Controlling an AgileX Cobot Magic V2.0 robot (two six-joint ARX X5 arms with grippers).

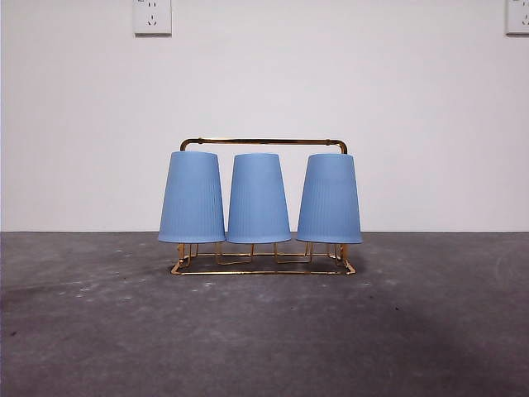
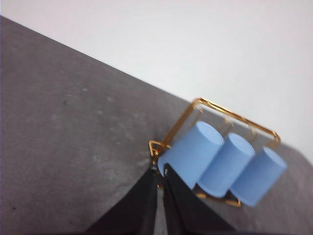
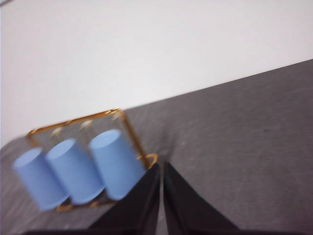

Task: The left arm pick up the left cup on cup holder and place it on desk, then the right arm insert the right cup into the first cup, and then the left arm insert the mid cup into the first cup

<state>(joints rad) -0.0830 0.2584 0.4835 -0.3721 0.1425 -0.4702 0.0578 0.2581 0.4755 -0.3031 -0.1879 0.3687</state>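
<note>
Three blue ribbed cups hang upside down on the gold wire cup holder (image 1: 263,144) standing on the dark grey desk (image 1: 264,331): the left cup (image 1: 192,197), the mid cup (image 1: 258,198) and the right cup (image 1: 329,198). No gripper shows in the front view. In the left wrist view my left gripper (image 2: 160,171) is shut and empty, above the desk, short of the left cup (image 2: 193,152). In the right wrist view my right gripper (image 3: 161,169) is shut and empty, short of the right cup (image 3: 116,161).
A white wall stands behind the desk, with a socket (image 1: 152,16) at the upper left and another (image 1: 518,16) at the upper right. Bare desk surface lies in front of and on both sides of the holder.
</note>
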